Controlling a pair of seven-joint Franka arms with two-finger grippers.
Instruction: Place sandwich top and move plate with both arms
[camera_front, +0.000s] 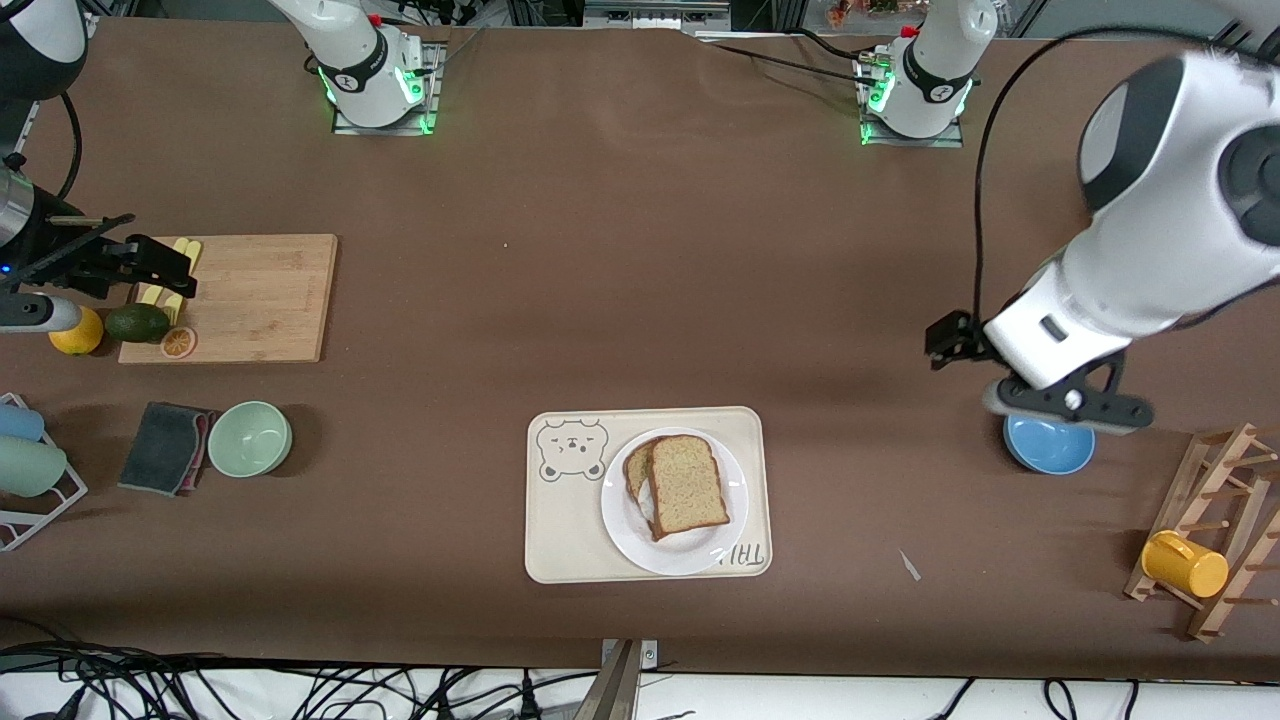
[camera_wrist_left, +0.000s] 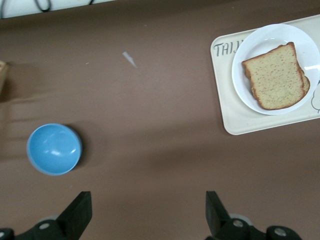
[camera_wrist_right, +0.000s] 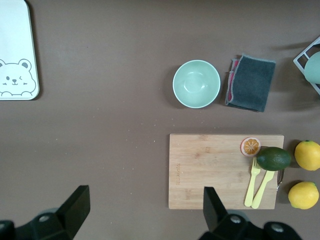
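Note:
The sandwich top (camera_front: 688, 483), a speckled tan bread slice with brown crust, lies on a second slice on the white plate (camera_front: 622, 508). The plate sits on the cream bear-print tray (camera_front: 560, 535) near the table's front edge. The left wrist view shows the slice (camera_wrist_left: 275, 75), the plate (camera_wrist_left: 260, 45) and the tray (camera_wrist_left: 235, 120). My left gripper (camera_front: 1068, 408) hangs open and empty over the table by the blue bowl; its own view shows it too (camera_wrist_left: 147, 215). My right gripper (camera_front: 150, 265) is open and empty over the cutting board's edge, and shows in its own view (camera_wrist_right: 145, 212).
A blue bowl (camera_front: 1050, 447) sits under the left gripper. A green bowl (camera_front: 250, 438), a dark cloth (camera_front: 165, 447) and a cutting board (camera_front: 240, 297) with avocado, fork and knife lie toward the right arm's end. A wooden rack with a yellow mug (camera_front: 1185, 565) stands at the left arm's end.

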